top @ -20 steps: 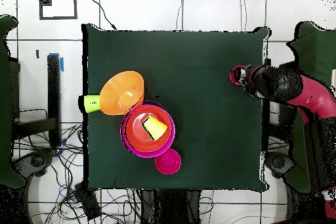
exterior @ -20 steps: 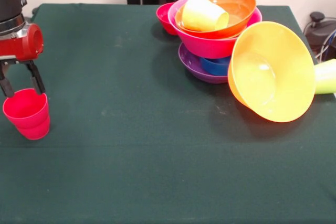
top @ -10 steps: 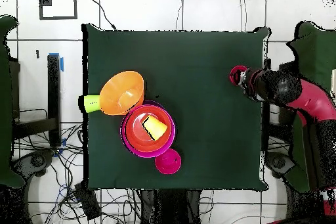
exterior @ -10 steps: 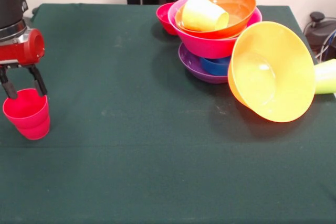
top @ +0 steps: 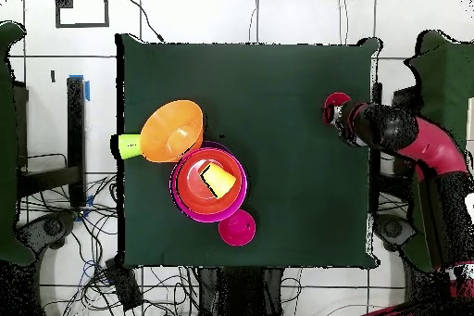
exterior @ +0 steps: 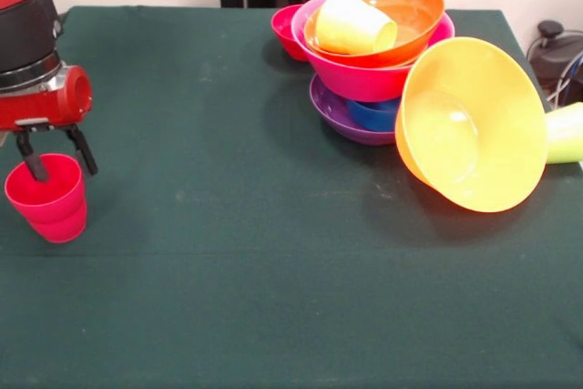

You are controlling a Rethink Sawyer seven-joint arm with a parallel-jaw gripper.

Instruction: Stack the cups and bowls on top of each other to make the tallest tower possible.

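Observation:
A red cup (exterior: 46,198) stands upright near the table's left edge; it also shows in the overhead view (top: 334,103). My gripper (exterior: 61,168) is open just above it, with one finger over the cup's mouth and the other outside its right rim. The tower (exterior: 369,61) stands at the far right: a purple bowl (exterior: 339,116) lowest, then blue (exterior: 375,114), pink (exterior: 360,77) and red-orange (exterior: 414,11) bowls, with a yellow cup (exterior: 353,25) lying on top. A light orange bowl (exterior: 474,125) leans on its side. A lime green cup (exterior: 566,132) lies behind it. No lime green bowl shows.
A small red bowl (exterior: 286,32) sits behind the tower. The green table cover (exterior: 246,252) ends close to the red cup on the left. Cables and a dark device (exterior: 556,47) lie beyond the table's right edge.
My gripper has shifted right across the red cup and come down slightly. The cup has stayed put. Nothing else moved.

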